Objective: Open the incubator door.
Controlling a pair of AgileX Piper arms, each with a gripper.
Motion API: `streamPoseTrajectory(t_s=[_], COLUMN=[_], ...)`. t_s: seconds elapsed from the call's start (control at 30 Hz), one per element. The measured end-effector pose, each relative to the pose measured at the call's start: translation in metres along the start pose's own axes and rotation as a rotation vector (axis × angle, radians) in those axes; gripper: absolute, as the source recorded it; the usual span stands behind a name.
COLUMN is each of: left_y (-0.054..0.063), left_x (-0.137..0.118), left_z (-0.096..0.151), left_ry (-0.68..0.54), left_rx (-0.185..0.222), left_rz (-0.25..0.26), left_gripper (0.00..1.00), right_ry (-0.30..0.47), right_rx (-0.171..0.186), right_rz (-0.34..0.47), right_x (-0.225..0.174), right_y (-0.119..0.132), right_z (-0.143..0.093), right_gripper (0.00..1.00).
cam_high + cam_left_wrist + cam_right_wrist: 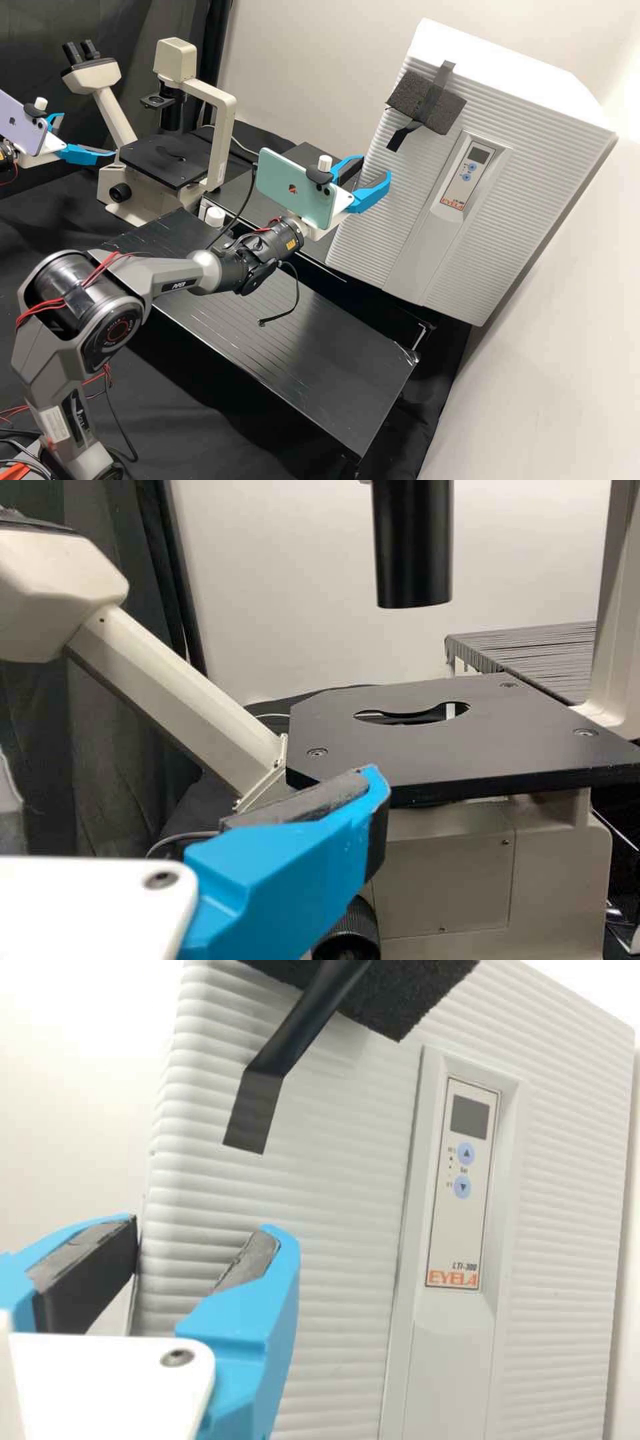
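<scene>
incubator [507, 63]: white, on the far side of the low black table [320, 360], with a ribbed front.
incubator door [377, 223]: that ribbed front face, looking shut from where i stand.
foam pad [407, 100]: dark and rough, high on the door near its left edge as the high view shows it.
black strap [437, 100]: crosses the pad, its loose end hanging down over the ribs.
control panel [462, 187]: set in the door, with a small dark display and 2 round blue buttons.
right gripper [375, 167]: by the door's left edge, below the strap's loose end, its 2 blue fingers well apart. whether either finger touches the door, i can't tell.
left gripper [88, 136]: over by the microscope [225, 133], 2 blue fingers apart. in the left wrist view 1 finger [285, 865] overlaps a corner of the black stage [430, 755]; touching or not, i can't tell.
phones: a pale green phone [293, 190] mounted on the right arm, a lilac phone [21, 123] on the left.
cable [295, 297]: black, dangling from the right arm above the low table.
</scene>
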Motion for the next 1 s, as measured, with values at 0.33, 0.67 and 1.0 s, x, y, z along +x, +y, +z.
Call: streamPoseTrajectory(t_s=[0.33, 0.67, 1.0], left_y=[0.000, 0.000, 0.000], left_x=[0.000, 0.000, 0.000], left_z=[0.000, 0.000, 0.000], left_ry=[0.000, 0.000, 0.000], left_rx=[0.000, 0.000, 0.000], left_rz=[0.000, 0.000, 0.000], left_gripper=[1.00, 1.00, 1.00], right_ry=[0.012, 0.013, 0.107], right_rx=[0.000, 0.078, 0.077], right_rz=[-0.002, 0.076, -0.034], right_x=[-0.010, -0.025, -0.015], right_y=[0.003, 0.023, 0.004], right_z=[0.005, 0.009, -0.014], right_gripper=[0.00, 1.00, 1.00])
